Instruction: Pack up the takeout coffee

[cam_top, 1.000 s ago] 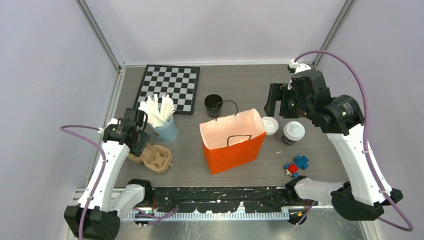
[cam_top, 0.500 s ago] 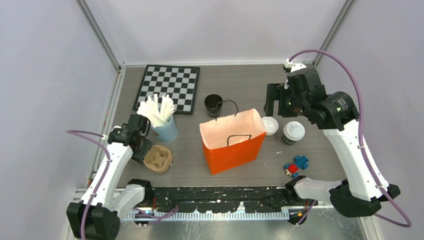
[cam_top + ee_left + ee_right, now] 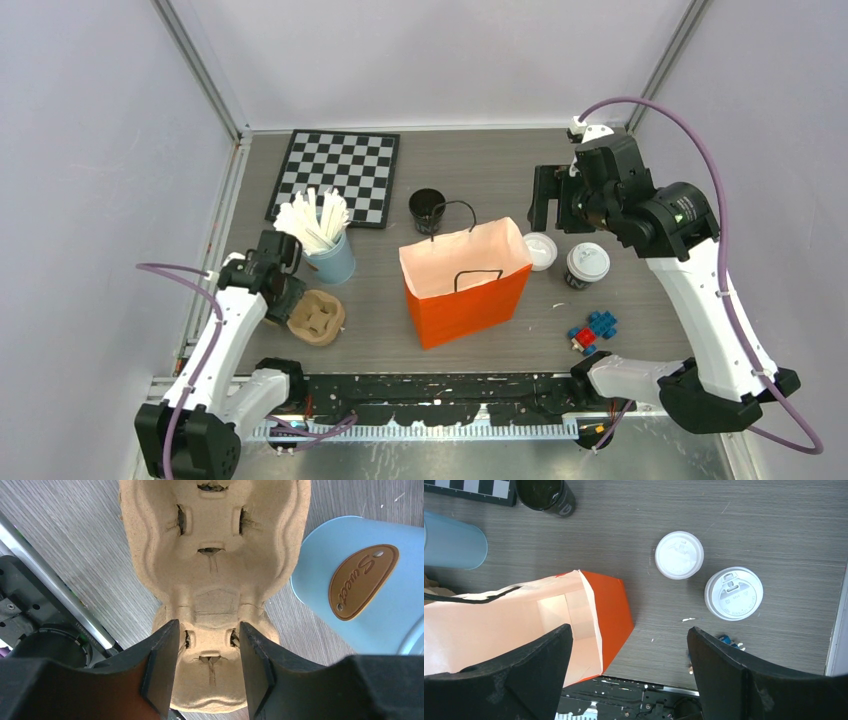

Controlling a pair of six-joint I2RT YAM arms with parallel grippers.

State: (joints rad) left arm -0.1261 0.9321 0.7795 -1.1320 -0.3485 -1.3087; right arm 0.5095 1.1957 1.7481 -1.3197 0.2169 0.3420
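One takeout coffee cup [image 3: 586, 265] capped with a white lid [image 3: 733, 593] stands right of the orange paper bag [image 3: 465, 290]. A loose white lid [image 3: 540, 251] lies beside it. An uncapped black cup [image 3: 428, 210] stands behind the bag. My right gripper [image 3: 547, 205] hangs high over the lids, its jaws wide open and empty [image 3: 629, 645]. My left gripper [image 3: 280, 293] sits low over the left end of a brown pulp cup carrier [image 3: 320, 318]. Its fingers [image 3: 162, 660] straddle the carrier's near well with a gap between them, clamping nothing that I can see.
A light-blue cup [image 3: 332, 260] stuffed with white sticks stands just behind the carrier, close to my left fingers [image 3: 350, 590]. A chessboard [image 3: 340, 175] lies at the back left. Small toy blocks [image 3: 592, 331] lie near the front right. The bag's mouth is open upward.
My left gripper has moved down a little over the carrier's left end. The right arm has shifted slightly back and left.
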